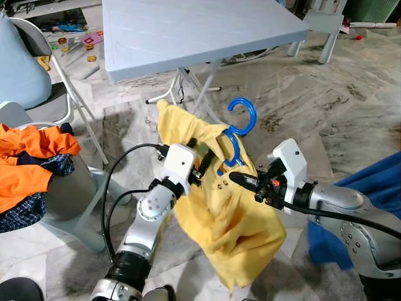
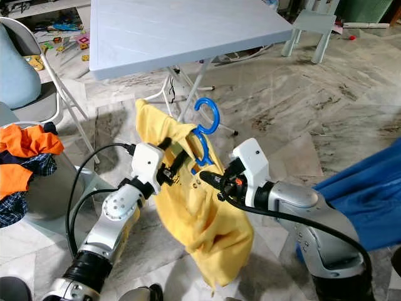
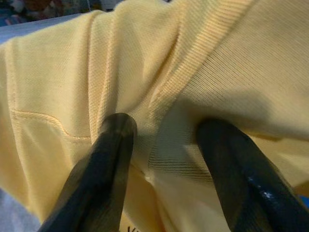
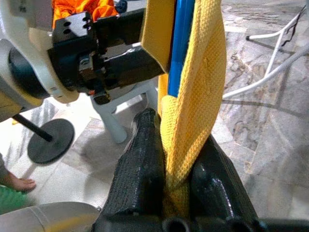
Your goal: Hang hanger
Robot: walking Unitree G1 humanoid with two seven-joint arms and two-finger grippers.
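**Q:** Above the marble floor (image 1: 351,94), between the two arms, how do the claws stand?

**A:** Left gripper (image 1: 207,158): fingers (image 3: 104,169) spread a little, open at the yellow shirt (image 1: 219,213), nothing pinched between them. Right gripper (image 1: 241,179): fingers (image 4: 140,169) pressed together on a hanging fold of the same shirt, just beside the blue hanger (image 1: 238,128).

**Q:** What edges and open room surround them?

**A:** Folding table (image 1: 188,31): its near edge lies just beyond the hanger's hook, with white legs below. White chair (image 1: 81,207): on the robot's left, heaped with orange and dark clothes (image 1: 31,163). Blue cloth (image 1: 376,188): on the right, behind the right arm. Bare floor lies to the right of the table.

**Q:** How does the hanger look?

**A:** Blue plastic, upright, its open hook rising free above the shirt collar; its shaft runs down inside the cloth, which drapes crumpled below both grippers.
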